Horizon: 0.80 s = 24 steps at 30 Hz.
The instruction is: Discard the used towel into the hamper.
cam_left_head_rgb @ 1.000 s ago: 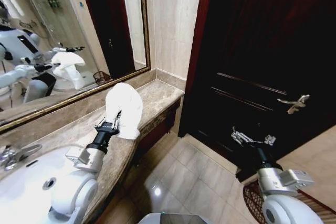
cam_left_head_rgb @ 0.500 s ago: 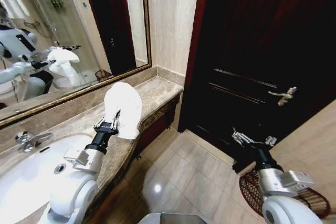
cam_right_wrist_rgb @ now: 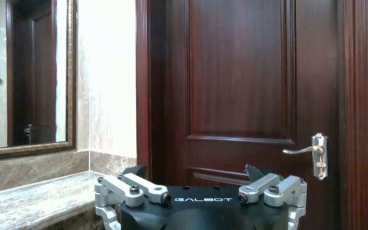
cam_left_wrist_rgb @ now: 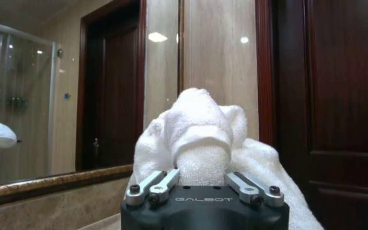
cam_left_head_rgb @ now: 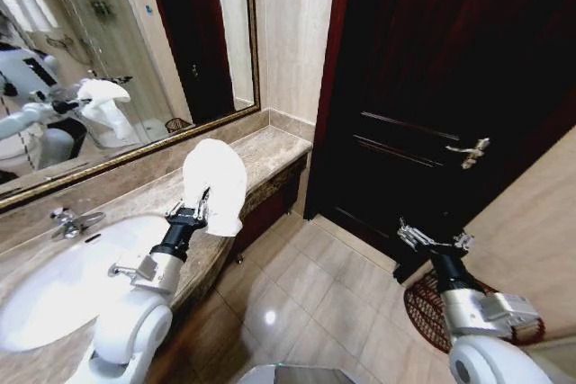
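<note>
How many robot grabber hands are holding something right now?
1. The left gripper, above the counter's edge, is shut on the white towel. The right gripper hangs open with nothing in it, above the floor near the hamper.

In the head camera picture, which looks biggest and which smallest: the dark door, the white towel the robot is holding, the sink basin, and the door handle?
1. The dark wooden door, by far.
2. The white sink basin.
3. The white towel in the left gripper; raised nearer the camera, so it may look oversized.
4. The door handle, smallest.

Bathroom: sink [cam_left_head_rgb: 54, 290], mirror [cam_left_head_rgb: 117, 60], marble counter [cam_left_head_rgb: 270, 157], shower refl.
</note>
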Available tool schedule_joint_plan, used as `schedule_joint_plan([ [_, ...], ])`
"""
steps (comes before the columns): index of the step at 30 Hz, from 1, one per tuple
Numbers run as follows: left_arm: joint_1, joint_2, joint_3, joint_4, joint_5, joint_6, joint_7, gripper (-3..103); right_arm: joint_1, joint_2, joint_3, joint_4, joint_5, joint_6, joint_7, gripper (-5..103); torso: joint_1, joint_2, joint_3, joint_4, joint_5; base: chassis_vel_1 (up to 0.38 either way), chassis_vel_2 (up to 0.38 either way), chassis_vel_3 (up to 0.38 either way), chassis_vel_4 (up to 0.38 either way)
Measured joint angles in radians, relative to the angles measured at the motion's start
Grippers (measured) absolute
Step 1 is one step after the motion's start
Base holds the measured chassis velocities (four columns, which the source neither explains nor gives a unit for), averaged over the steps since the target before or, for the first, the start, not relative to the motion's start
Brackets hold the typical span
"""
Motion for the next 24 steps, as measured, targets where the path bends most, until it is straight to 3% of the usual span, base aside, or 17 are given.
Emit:
schedule_joint_plan([
  [24, -0.014, -0.009, 0.038, 0.027, 0.017, -0.001, 0.021, 16, 0.019, 0.006, 0.001, -0.022, 0.0, 0.013, 0.009, 100, 0.0, 0.0, 0.0, -0.0003, 0.0, 0.091, -0.091, -0.088, 0.088],
])
